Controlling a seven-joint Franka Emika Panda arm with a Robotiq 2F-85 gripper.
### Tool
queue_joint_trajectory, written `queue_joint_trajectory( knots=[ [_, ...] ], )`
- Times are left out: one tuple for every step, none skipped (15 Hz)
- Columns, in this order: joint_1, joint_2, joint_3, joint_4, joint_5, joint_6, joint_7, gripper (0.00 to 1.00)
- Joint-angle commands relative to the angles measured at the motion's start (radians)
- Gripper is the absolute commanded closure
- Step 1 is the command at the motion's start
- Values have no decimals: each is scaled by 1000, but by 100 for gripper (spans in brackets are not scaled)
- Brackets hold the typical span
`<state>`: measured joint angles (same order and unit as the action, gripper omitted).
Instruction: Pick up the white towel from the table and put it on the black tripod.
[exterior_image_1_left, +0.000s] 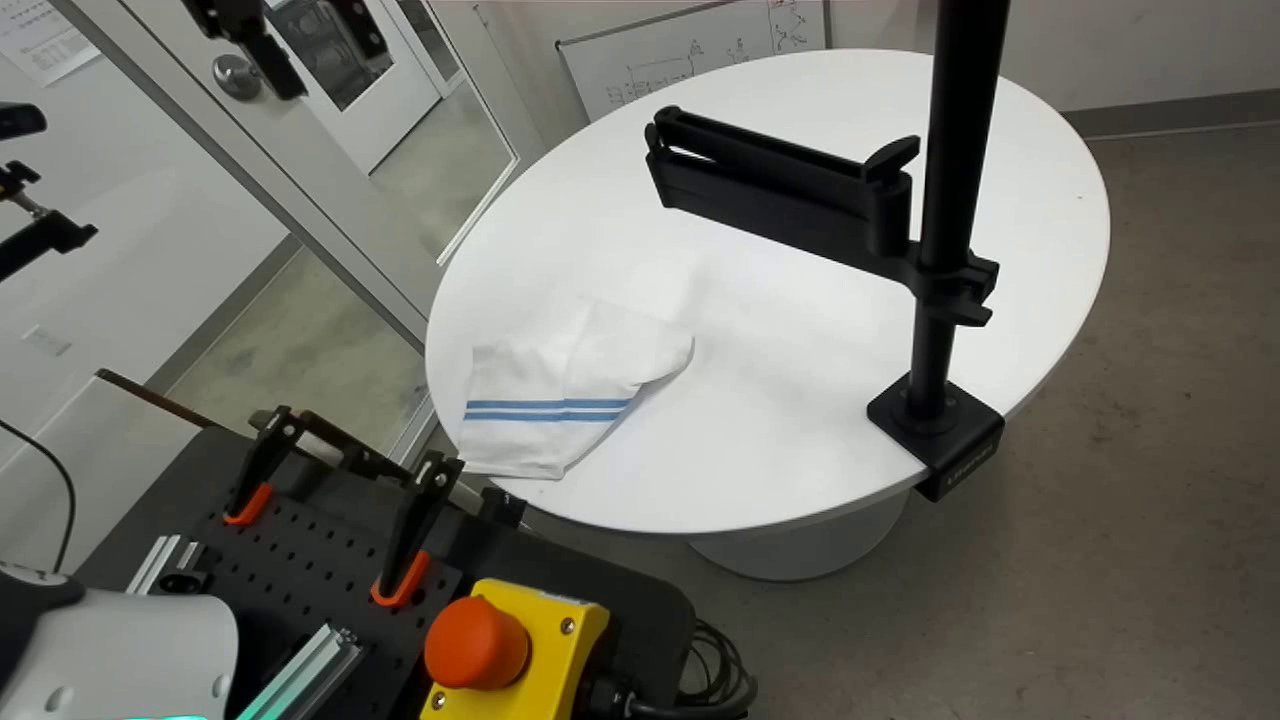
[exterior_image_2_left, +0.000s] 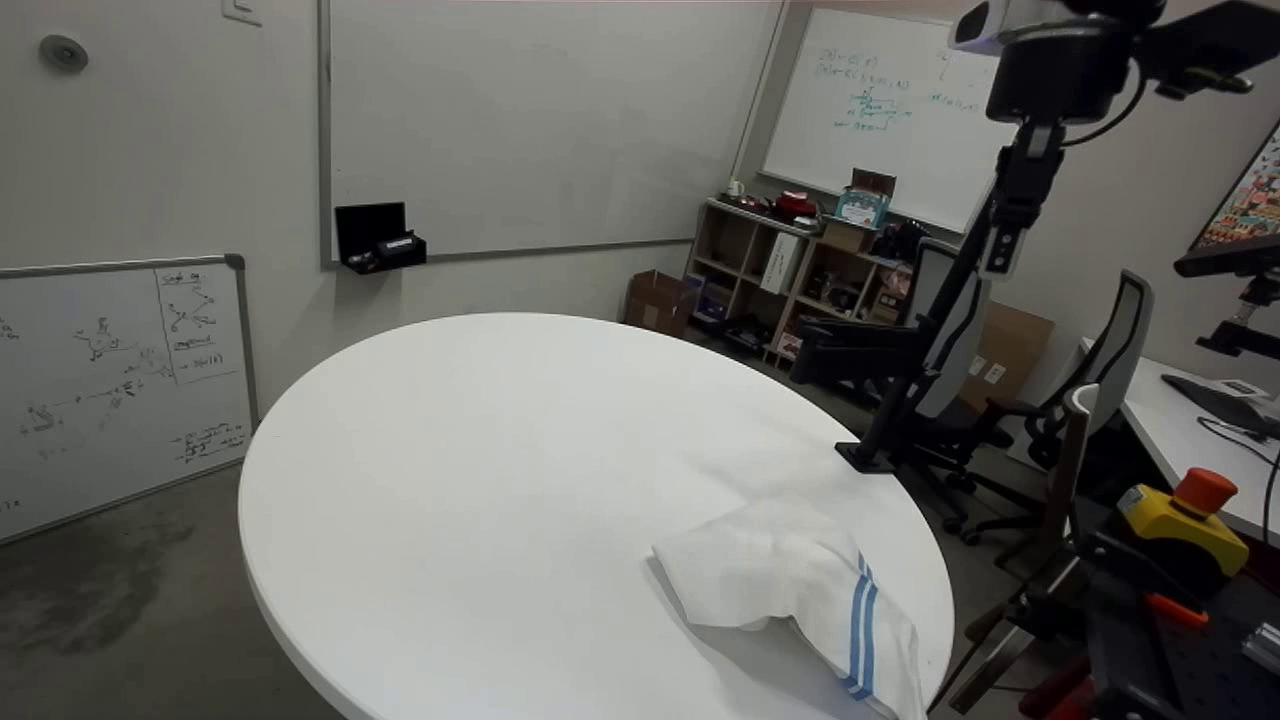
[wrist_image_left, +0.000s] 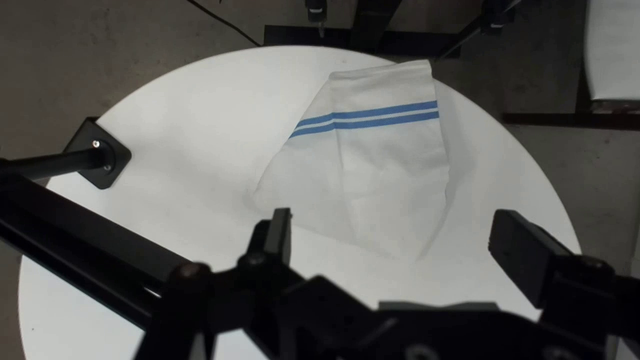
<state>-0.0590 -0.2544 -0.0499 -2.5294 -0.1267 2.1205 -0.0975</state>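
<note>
Jaws: wide apart, nothing held that we see.
Table (exterior_image_2_left: 470, 480): round, white.
Black tripod (exterior_image_1_left: 935, 270): at table edge.
White towel (wrist_image_left: 385, 175): on table, below our jaws; long axis runs roughly away from their gap, striped end farthest.
</note>
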Motion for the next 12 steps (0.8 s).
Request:
queue_joint_trajectory(
  knots=[
    [-9, 127, -2, -12, -44, 182, 24, 0],
    [-11, 165, -2, -5, -45, 227, 32, 0],
    [-14, 200, -2, 0, -50, 280, 41, 0],
    [-16, 233, -3, 7, -53, 320, 49, 0],
    [-18, 269, -5, 11, -59, 366, 60, 0],
    [-19, 300, -6, 13, -67, 407, 69, 0],
    [-19, 328, -8, 11, -76, 441, 83, 0],
    [-17, 355, -11, 8, -90, 472, 101, 0],
    [-13, 383, -14, 6, -99, 495, 114, 0],
    [-8, 409, -19, 4, -113, 515, 132, 0],
    [-4, 435, -24, 5, -124, 536, 146, 0],
    [1, 460, -30, 7, -134, 555, 162, 0]
  ],
)
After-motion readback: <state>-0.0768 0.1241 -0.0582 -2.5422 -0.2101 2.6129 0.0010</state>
